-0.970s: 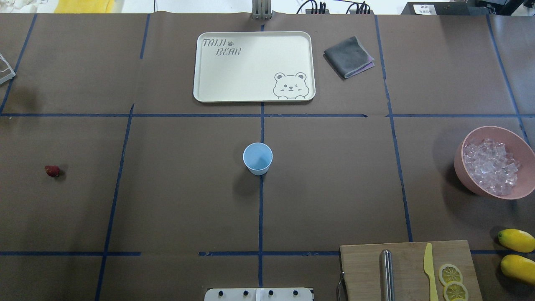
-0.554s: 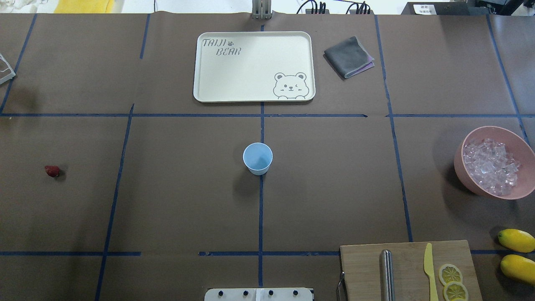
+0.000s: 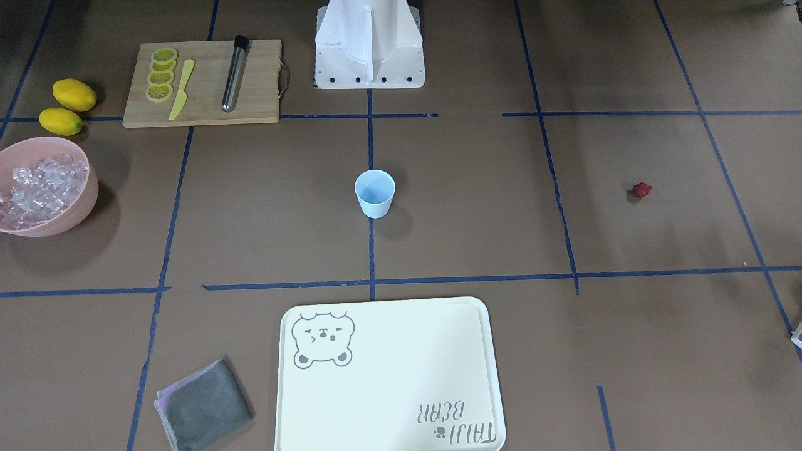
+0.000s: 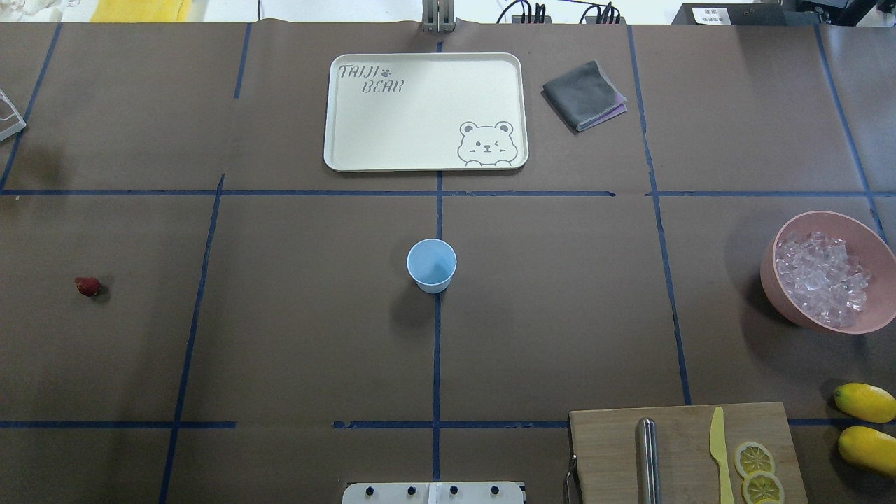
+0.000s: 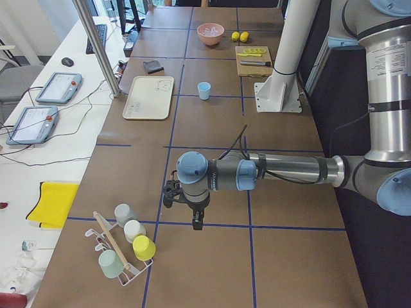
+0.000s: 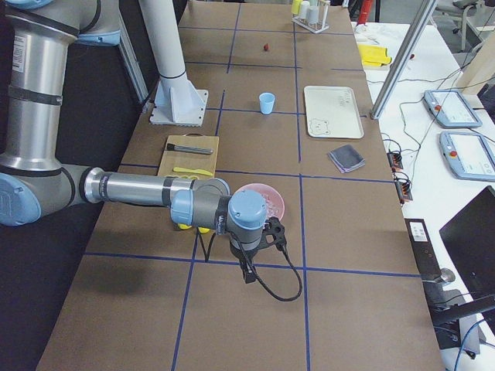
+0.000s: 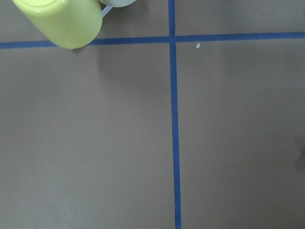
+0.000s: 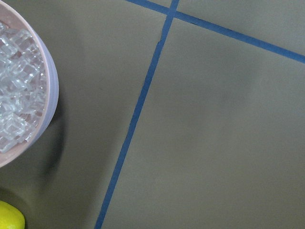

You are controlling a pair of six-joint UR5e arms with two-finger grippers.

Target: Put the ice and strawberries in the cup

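Ice cubes look slippery and could skid past the narrow cup; left gripper and right gripper spacing cannot be told.

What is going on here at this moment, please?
Nothing is being handled right now. The cup stands empty in the middle of the table. The ice is all in the pink bowl at the robot's right end, and the strawberry lies alone toward its left. The right gripper hangs over the table beside the bowl, the left gripper far off at the left end, near a yellow-green cup. Whether they are open cannot be told.
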